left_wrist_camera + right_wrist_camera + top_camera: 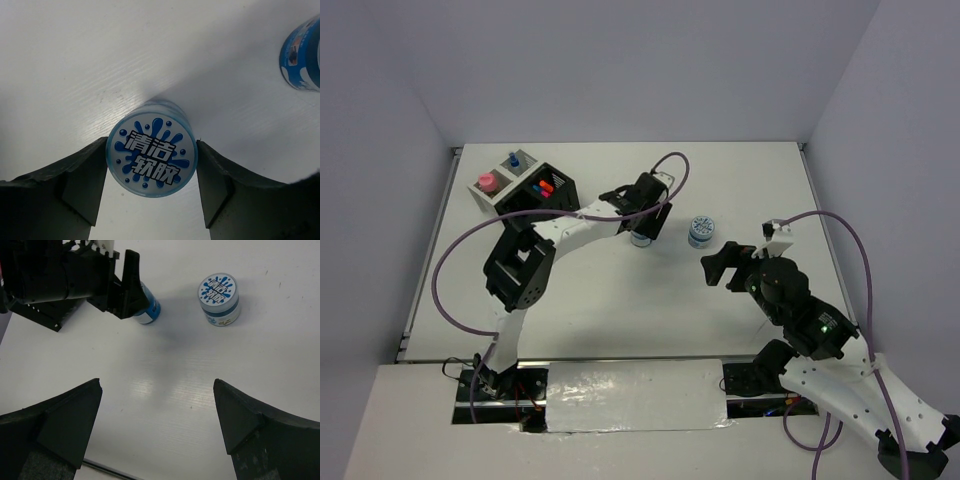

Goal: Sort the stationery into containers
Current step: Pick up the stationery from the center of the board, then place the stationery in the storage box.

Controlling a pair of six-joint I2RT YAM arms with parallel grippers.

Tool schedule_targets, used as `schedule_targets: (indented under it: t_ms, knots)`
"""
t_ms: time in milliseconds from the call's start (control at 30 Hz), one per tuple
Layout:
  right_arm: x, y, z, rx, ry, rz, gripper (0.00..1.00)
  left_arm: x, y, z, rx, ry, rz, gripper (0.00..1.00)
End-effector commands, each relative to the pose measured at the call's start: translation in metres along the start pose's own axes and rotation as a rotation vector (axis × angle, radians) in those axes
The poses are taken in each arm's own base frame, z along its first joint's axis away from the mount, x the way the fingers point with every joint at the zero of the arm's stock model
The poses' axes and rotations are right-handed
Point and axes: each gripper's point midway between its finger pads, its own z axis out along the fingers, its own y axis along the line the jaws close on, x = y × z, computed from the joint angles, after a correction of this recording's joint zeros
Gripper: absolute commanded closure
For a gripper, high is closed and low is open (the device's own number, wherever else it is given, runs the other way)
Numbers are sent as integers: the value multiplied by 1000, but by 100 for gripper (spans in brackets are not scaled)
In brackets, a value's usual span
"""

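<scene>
Your left pincer (151, 145) sits closest to its wrist camera, its two dark fingers (85, 180) pressed against opposite sides of a round tin (152, 155). The tin is held tilted just above the white tabletop (620, 320), its blue-splash lid with white lettering facing up. From the wrist view both fingers look to be in contact with the tin's wall, so the pincer is closed on it at a middling width.

From above, you see this arm reaching out to the middle of the tabletop. The other tin (700, 231) stands upright near the first, to its right, and nothing touches it.

Your right pincer (156, 385) is spread wide and holds nothing. It hangs over bare tabletop, nearer to you than both tins, with the other tin ahead of it and slightly to its left.

At the far left corner stands the black mesh organiser (558, 180). Markers (546, 187) with orange and blue caps show in one compartment. Two grey cups stand against its left side: the near cup (480, 194) holds a pink item (487, 182), and the far cup (527, 160) holds a blue-capped bottle (514, 158).
</scene>
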Motion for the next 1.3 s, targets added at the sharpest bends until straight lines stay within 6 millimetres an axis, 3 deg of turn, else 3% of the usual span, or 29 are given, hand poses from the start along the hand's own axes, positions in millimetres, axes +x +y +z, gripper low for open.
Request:
schedule_targets:
  t_ms: [0, 33, 67, 100, 133, 267, 300, 367, 533, 833, 1267]
  knots:
    - [-17, 3, -4, -10, -57, 1, 0, -63, 42, -66, -91, -174, -129, 100]
    - [-17, 3, -5, -12, -59, 0, 0, -74, 59, -81, -148, -203, -203, 100]
    - [-17, 4, -4, -16, -57, -1, 0, -67, 75, -92, -188, -167, -237, 100]
    - [-17, 5, -4, -20, -56, -1, 0, -74, 104, -113, -237, -191, -309, 100]
    - [-16, 5, -4, -22, -53, -2, 0, -78, 119, -127, -268, -207, -391, 100]
    - [-15, 8, -3, -40, -50, -2, 0, -54, 204, -189, -438, -237, -610, 100]
    - [-15, 9, -3, -44, -51, -1, 0, -54, 215, -200, -448, -253, -632, 100]
    - [-13, 10, -2, -50, -47, -6, 0, -43, 242, -215, -469, -267, -707, 100]
    - [-8, 14, 1, -75, -27, -19, 0, -25, 286, -227, -503, -273, -789, 100]
    - [-2, 18, 4, -95, -4, -30, 0, -8, 304, -212, -478, -252, -833, 100]
    - [1, 21, 5, -110, 9, -37, 0, 15, 301, -178, -454, -174, -858, 100]
